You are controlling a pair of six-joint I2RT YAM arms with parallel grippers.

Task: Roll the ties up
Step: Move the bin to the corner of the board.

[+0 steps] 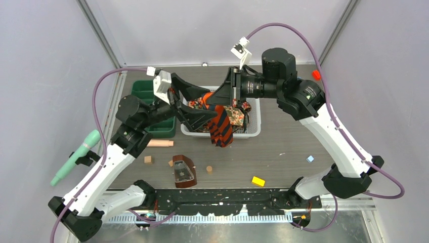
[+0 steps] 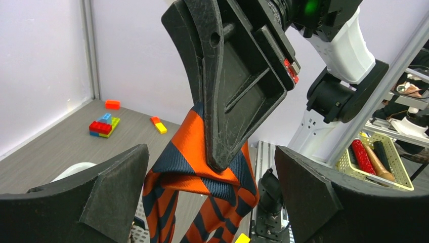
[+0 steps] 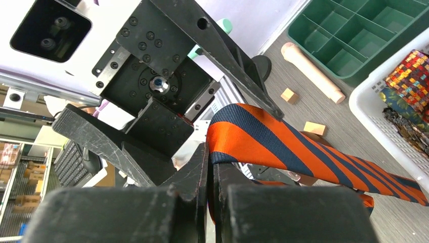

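Note:
An orange-and-dark striped tie [image 1: 221, 127] hangs folded from my right gripper [image 1: 211, 101], which is shut on its upper fold above the white mesh basket [image 1: 253, 133]. In the right wrist view the tie [image 3: 263, 142] runs out of the pinched jaws of the right gripper [image 3: 211, 167] and away to the right. My left gripper [image 2: 212, 197] is open, one finger on each side of the hanging tie [image 2: 187, 152], touching nothing. Other patterned ties [image 1: 237, 115] lie bunched in the basket.
A green compartment tray [image 1: 152, 91] stands left of the basket. On the table nearer me lie a wooden cylinder [image 1: 161, 143], small wooden blocks [image 1: 147, 159], a brown case [image 1: 183, 171] and a yellow brick [image 1: 258, 180]. A mint-green tool [image 1: 76, 158] lies at the left edge.

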